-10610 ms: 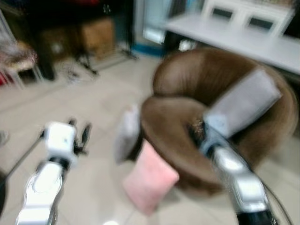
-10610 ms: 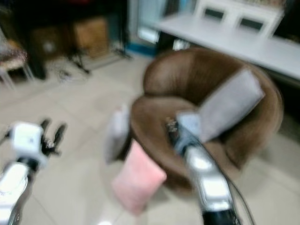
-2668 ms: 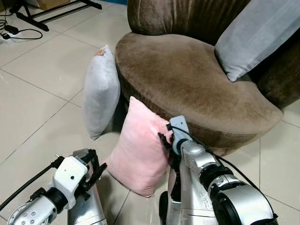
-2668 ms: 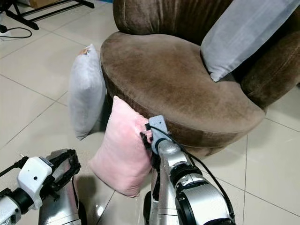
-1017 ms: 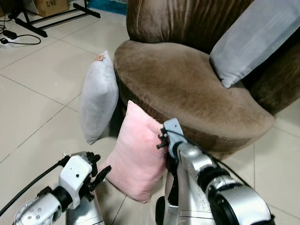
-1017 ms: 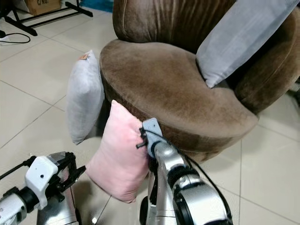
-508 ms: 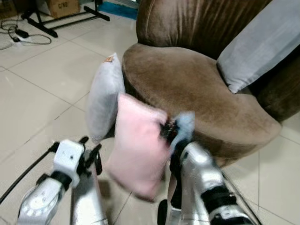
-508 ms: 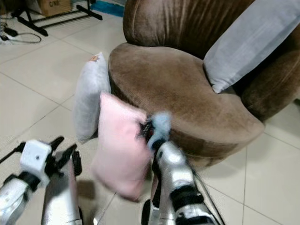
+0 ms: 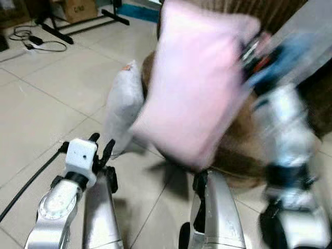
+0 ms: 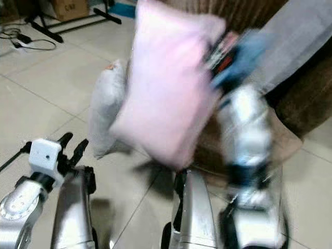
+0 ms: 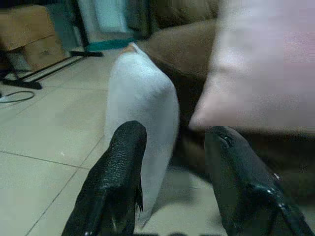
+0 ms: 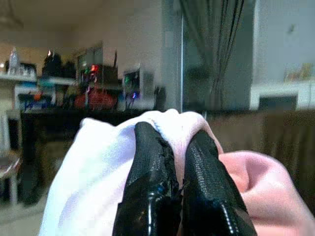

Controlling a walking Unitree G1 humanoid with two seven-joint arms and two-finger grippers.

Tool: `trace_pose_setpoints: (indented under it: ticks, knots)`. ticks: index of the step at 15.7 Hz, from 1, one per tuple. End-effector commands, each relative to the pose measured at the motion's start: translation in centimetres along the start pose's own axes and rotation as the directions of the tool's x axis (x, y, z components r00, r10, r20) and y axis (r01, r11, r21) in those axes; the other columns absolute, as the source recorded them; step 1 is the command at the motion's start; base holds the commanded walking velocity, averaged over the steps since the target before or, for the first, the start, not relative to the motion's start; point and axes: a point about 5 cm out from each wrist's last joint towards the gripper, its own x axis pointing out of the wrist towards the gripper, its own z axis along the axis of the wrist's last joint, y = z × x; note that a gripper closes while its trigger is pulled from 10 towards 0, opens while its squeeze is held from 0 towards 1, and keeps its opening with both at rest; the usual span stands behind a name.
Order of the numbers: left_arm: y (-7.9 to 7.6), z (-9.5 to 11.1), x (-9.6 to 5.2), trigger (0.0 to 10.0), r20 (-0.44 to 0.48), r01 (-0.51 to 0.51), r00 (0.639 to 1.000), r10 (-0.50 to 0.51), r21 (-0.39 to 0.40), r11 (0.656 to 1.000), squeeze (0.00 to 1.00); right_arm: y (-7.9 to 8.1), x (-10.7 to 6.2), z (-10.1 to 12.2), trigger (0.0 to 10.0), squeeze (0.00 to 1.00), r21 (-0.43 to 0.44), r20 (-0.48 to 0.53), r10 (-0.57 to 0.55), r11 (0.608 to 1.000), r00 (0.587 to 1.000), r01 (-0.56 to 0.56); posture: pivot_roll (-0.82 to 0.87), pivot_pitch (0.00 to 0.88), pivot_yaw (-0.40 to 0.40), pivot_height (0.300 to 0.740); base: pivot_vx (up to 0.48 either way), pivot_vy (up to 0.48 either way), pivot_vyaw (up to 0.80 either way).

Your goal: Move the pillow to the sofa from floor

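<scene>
Right tool (image 12: 177, 147) clamps the pink pillow (image 9: 194, 83) aloft, long axis tilted near-upright.

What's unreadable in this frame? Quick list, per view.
- Eye views: right gripper is motion-blurred; its grip reads from the right wrist view, pinching the pink pillow.
- Eye views: sofa seat is mostly hidden behind the pillow and arm.
- Eye views: gray pillow on the floor is partly covered by the pink one, so contact with the sofa is unclear.
- Left wrist view: left gripper open; sofa base in shadow.
</scene>
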Motion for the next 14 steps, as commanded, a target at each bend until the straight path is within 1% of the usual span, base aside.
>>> trace_pose_setpoints:
  ticks: [1, 2, 3, 4, 5, 6, 7, 8, 9, 11, 12, 14]
  knots:
    - [0.6, 2.0, 1.1, 10.0, 0.07, -0.016, 0.997, 0.017, -0.012, 1.0, 0.0, -1.4, 1.0, 3.5, 10.0, 0.0, -0.061, 0.087, -0.064, 0.996, 0.994, 0.07, 0.09, 0.0, -0.101, 0.435, 0.0, 0.0, 0.0]
    - [0.5, 2.7, 1.6, 10.0, 0.086, 0.014, 0.996, -0.017, 0.032, 0.999, 0.0, -1.7, 1.5, 3.7, 10.0, 0.0, -0.087, 0.071, -0.074, 0.993, 0.995, 0.08, 0.09, 0.0, -0.098, 0.445, 0.0, 0.0, 0.0]
    - [0.5, 2.8, 1.8, 10.0, 0.088, 0.026, 0.996, -0.03, 0.051, 0.998, 0.0, -1.7, 1.5, 3.5, 10.0, 0.0, -0.105, 0.057, -0.072, 0.991, 0.996, 0.078, 0.08, 0.0, -0.096, 0.45, 0.0, 0.0, 0.0]
    - [0.3, 2.8, 2.2, 10.0, 0.081, 0.052, 0.995, -0.059, 0.086, 0.995, 0.0, -1.4, 1.3, 1.1, 10.0, 0.0, -0.14, -0.054, -0.048, 0.989, 0.997, 0.04, 0.08, 0.0, -0.091, 0.465, 0.0, 0.0, 0.0]
    - [0.0, 2.3, 2.3, 10.0, 0.06, 0.081, 0.994, -0.09, 0.131, 0.988, 0.0, -0.8, 0.6, -1.6, 10.0, 0.0, -0.16, -0.162, -0.049, 0.987, 0.986, 0.023, 0.08, 0.0, -0.091, 0.475, 0.0, 0.0, 0.0]
    - [-0.2, 2.2, 2.4, 10.0, 0.056, 0.097, 0.993, -0.107, 0.152, 0.984, 0.0, -0.3, -0.3, -3.7, 10.0, 0.0, -0.151, -0.219, -0.066, 0.988, 0.973, 0.034, 0.1, 0.0, -0.099, 0.485, 0.0, 0.0, 0.0]
    - [-0.2, 2.3, 2.5, 10.0, 0.06, 0.095, 0.993, -0.105, 0.15, 0.984, 0.0, -0.1, -0.5, -4.2, 10.0, 0.0, -0.141, -0.23, -0.075, 0.989, 0.97, 0.042, 0.1, 0.0, -0.099, 0.49, 0.0, 0.0, 0.0]
    - [0.1, 2.5, 2.7, 10.0, 0.07, 0.07, 0.994, -0.08, 0.135, 0.988, 0.0, 0.2, -1.2, -5.8, 10.0, 0.0, -0.129, -0.278, -0.108, 0.989, 0.955, 0.074, 0.1, 0.0, -0.099, 0.5, 0.0, 0.0, 0.0]
    - [0.3, 2.6, 3.0, 10.0, 0.067, 0.07, 0.995, -0.08, 0.141, 0.988, 0.0, 0.5, -2.3, -7.9, 10.0, 0.0, -0.109, -0.347, -0.162, 0.985, 0.924, 0.132, 0.09, 0.0, -0.092, 0.52, 0.0, 0.0, 0.0]
    - [0.2, 2.6, 3.2, 10.0, 0.065, 0.084, 0.993, -0.095, 0.156, 0.984, 0.0, 0.9, -3.0, -9.2, 10.0, 0.0, -0.085, -0.389, -0.185, 0.983, 0.903, 0.165, 0.08, 0.0, -0.079, 0.54, 0.0, 0.0, 0.0]
    - [0.1, 2.5, 3.4, 10.0, 0.066, 0.087, 0.993, -0.099, 0.154, 0.984, 0.0, 1.1, -3.6, -10.0, 10.0, 0.0, -0.09, -0.42, -0.188, 0.982, 0.888, 0.166, 0.07, 0.0, -0.078, 0.55, 0.0, 0.0, 0.0]
    - [-0.7, 2.1, 3.7, 10.0, 0.055, 0.107, 0.992, -0.117, 0.165, 0.981, 0.0, 0.8, -5.2, -11.7, 10.0, 0.0, -0.114, -0.482, -0.221, 0.975, 0.848, 0.189, 0.07, 0.0, -0.075, 0.575, 0.0, 0.0, 0.0]
